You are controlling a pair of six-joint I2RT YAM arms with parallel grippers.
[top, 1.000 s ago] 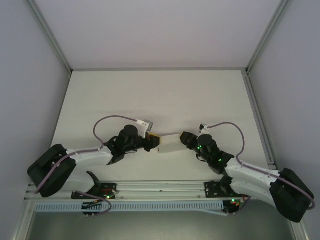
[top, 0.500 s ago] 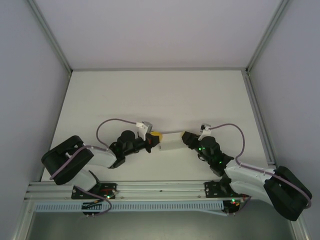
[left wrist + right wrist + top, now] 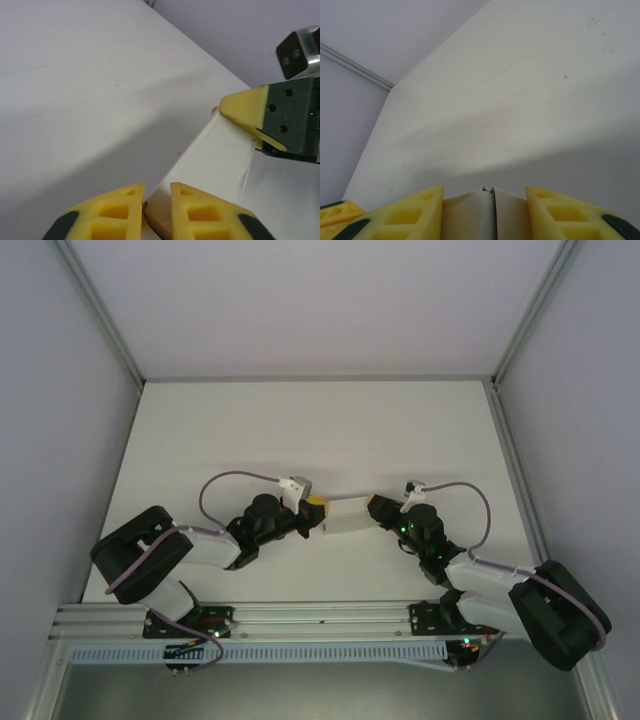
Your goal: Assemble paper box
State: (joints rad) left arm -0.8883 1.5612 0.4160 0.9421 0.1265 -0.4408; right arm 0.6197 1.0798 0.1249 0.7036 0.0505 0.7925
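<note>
The paper box (image 3: 345,517), betw. both grippers, has gone slightly farther out from the bases; R gripper (image 3: 485,192) clamps one end, L gripper (image 3: 157,190) sits nearly pressed together at the other, pinch unclear, so prob. mid flap-fold.

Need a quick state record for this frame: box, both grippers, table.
object: paper box, off-white, low and rectangular
box position: spans the gap between the two grippers, over the near middle of the table
left gripper: pinched shut on the box's left end
right gripper: fingers on either side of the box's right end, gripping it
detail: a seam between two flaps shows at the right end
</note>
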